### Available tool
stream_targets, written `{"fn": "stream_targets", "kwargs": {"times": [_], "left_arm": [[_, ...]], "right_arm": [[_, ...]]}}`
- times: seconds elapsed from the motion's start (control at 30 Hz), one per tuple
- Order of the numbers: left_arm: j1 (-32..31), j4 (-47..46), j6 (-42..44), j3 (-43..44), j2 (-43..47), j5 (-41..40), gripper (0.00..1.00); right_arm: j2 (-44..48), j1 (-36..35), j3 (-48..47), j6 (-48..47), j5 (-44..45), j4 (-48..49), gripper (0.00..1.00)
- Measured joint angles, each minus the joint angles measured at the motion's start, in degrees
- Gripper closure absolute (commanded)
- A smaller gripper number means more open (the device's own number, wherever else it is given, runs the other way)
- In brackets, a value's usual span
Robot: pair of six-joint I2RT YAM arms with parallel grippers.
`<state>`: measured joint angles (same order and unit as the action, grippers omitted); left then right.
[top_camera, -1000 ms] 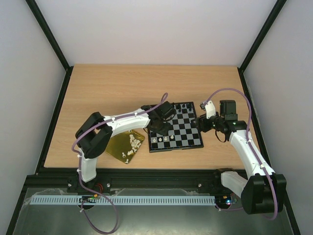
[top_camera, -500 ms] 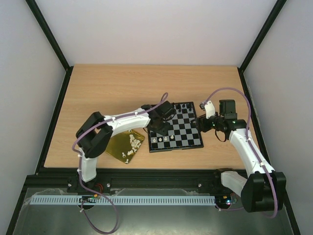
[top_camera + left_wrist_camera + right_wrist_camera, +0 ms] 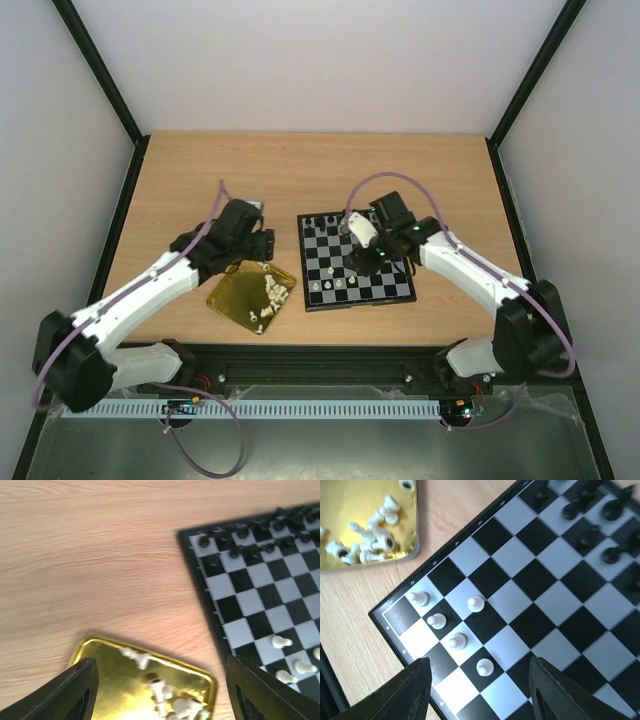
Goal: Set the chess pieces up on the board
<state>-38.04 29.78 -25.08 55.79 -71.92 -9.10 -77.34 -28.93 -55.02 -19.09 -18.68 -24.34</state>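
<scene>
The board (image 3: pixel 378 288) lies right of centre. Black chessmen (image 3: pixel 335 221) line its far edge, and several white chess pieces (image 3: pixel 338 284) stand near its front left corner. My right gripper (image 3: pixel 362 262) hovers open over the board; in the right wrist view one white pawn (image 3: pixel 484 667) stands on a square just ahead of the empty right gripper (image 3: pixel 479 692). More white pieces (image 3: pixel 268 290) lie loose in the gold tray (image 3: pixel 232 298). My left gripper (image 3: pixel 260 243) hangs open over the tray's far corner. In the left wrist view, nothing is between its fingers (image 3: pixel 75 692).
The gold tray (image 3: pixel 95 652) almost touches the board's left rim (image 3: pixel 200 585). Black rails border the table on the left, right and front. Bare wood surrounds the tray and board.
My left arm swung off the board's left side to the tray, and its jaws went from shut to open. My right arm came from beside the board's right edge to over its middle.
</scene>
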Motion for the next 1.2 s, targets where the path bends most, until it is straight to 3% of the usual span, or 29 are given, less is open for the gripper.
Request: {"fn": "stream_targets", "kwargs": {"times": [0.17,0.33,0.6,1.2], "left_arm": [[5.14,-3.67,1.36,-8.41,11.87,-1.01,0.24],[7.32,-7.3,2.08,-9.05,17.0,-2.19,0.23],[11.26,-7.78,2.12,-9.05,14.34,-3.19,0.24],[11.74,-7.5,2.1,-9.03,13.73,-2.93,0.24]], "right_arm": [[-7.93,-6.91,-3.41,-1.38,4.98,-0.46,0.49],[-16.24,-11.13,-7.87,-1.53,10.56,-1.27,0.53],[-23.52,-12.46,-12.46,-1.18,15.1,-1.55,0.64],[-26.62,-12.46,-14.03,0.24,15.45,-2.75,0.92]]}}
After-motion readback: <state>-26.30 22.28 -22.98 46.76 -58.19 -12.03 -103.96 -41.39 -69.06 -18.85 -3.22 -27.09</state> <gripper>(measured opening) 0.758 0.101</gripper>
